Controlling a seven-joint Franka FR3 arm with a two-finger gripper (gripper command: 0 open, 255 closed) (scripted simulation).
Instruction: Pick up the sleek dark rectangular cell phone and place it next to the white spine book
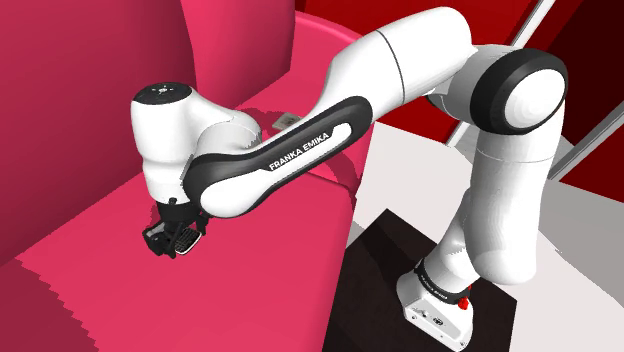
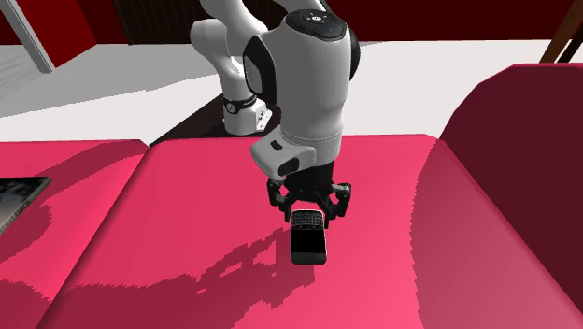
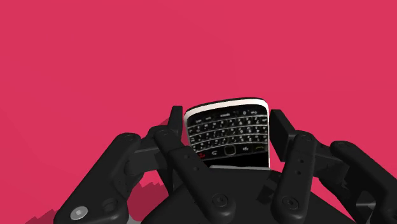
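So we've got a bright pinkish-red sofa [image 2: 420, 271] as the work surface, with pale grey floor [image 2: 140, 84] past the sofa and dark red walls [image 2: 420, 19] beyond that. Counting things: one white arm [image 1: 400, 60] on one black stand [image 1: 380, 270] beside the sofa, one gripper [image 2: 308, 213], one dark phone [image 2: 308, 241], and two fat armrests [image 2: 514, 140]. There's also one flat dark item with a pale edge [image 2: 19, 196] on the sofa's seat at the second exterior view's left edge. The jaws are closed partway, pinching the phone's keypad end. The phone is held about level, face up, over the middle of the sofa's seat, and we can't tell if it touches.
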